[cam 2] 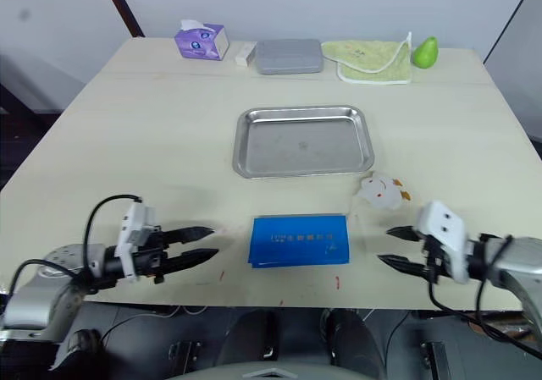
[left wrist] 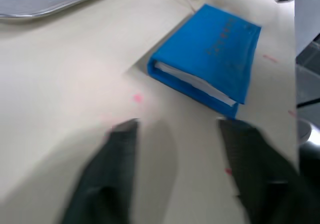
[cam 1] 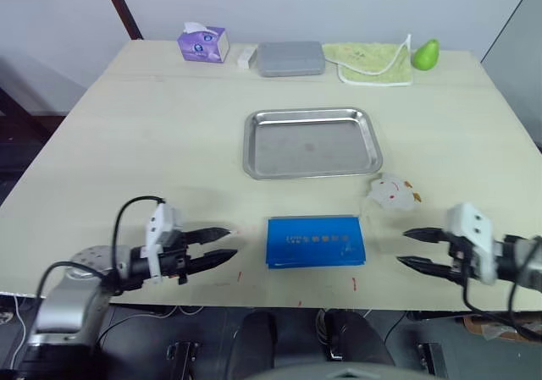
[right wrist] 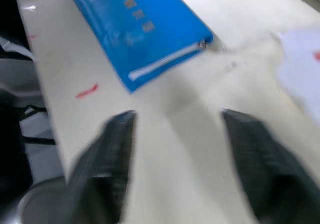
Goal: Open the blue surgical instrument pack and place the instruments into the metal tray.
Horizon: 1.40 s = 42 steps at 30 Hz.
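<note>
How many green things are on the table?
2: a green pear at the far right corner, and a pale green cloth lying right beside it, next to the grey case. More may be hidden.

I see the pack (cam 2: 299,239) lying closed on the table's (cam 2: 152,143) near edge, between my left gripper (cam 2: 206,242) and right gripper (cam 2: 392,249), both spread apart. The tray (cam 2: 303,140) sits farther back, bare.
</note>
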Each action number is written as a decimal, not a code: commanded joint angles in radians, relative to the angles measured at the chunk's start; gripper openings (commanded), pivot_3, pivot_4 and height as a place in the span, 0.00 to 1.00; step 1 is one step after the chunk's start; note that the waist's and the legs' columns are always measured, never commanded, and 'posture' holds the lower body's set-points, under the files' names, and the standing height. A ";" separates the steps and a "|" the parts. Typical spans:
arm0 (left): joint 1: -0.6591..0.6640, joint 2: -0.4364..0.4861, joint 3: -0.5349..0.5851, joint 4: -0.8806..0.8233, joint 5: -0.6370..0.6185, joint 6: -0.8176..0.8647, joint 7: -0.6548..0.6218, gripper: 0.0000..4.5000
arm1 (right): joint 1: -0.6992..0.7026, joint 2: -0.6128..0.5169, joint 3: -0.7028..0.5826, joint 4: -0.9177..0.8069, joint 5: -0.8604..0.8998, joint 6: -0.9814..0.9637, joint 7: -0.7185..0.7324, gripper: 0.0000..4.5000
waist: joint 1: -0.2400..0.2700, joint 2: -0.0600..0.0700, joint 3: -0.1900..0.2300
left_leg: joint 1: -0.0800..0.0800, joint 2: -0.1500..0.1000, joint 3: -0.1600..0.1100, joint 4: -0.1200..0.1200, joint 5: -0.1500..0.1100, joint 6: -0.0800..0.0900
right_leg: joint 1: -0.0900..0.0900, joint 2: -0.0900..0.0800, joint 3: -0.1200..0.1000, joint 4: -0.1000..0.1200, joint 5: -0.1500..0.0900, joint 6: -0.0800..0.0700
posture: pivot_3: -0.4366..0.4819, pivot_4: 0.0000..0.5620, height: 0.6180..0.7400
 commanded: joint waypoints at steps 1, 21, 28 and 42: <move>0.000 0.027 0.075 0.003 -0.052 0.018 -0.017 0.99 | 0.067 0.006 -0.170 0.024 0.050 -0.085 0.056 1.00 | -0.001 0.000 0.000 | 0.000 0.000 0.000 0.000 0.000 0.000 | 0.000 0.000 0.000 0.000 0.000 0.000 | 0.48 0.27 1.00; -0.112 -0.002 -0.002 -0.126 -0.135 0.101 -0.020 0.99 | -0.035 0.009 0.145 -0.115 -0.017 -0.190 -0.057 1.00 | -0.004 0.000 0.000 | 0.001 0.000 0.000 0.000 0.000 0.000 | 0.001 0.001 0.000 0.000 0.000 -0.001 | 0.48 0.27 1.00; -0.133 0.029 -0.043 -0.179 -0.155 0.117 -0.075 0.99 | -0.192 0.051 0.408 -0.107 -0.148 -0.189 -0.143 1.00 | -0.006 -0.001 0.000 | 0.001 0.000 0.000 0.000 0.000 0.000 | 0.001 0.001 0.001 0.000 0.000 -0.001 | 0.48 0.27 1.00; -0.156 0.034 -0.091 -0.125 -0.117 0.006 -0.207 0.99 | -0.317 0.099 0.596 0.027 -0.309 -0.262 -0.193 1.00 | -0.001 -0.001 0.000 | 0.000 0.001 0.000 0.000 0.000 0.000 | 0.000 0.002 0.001 0.000 0.001 -0.003 | 0.48 0.27 1.00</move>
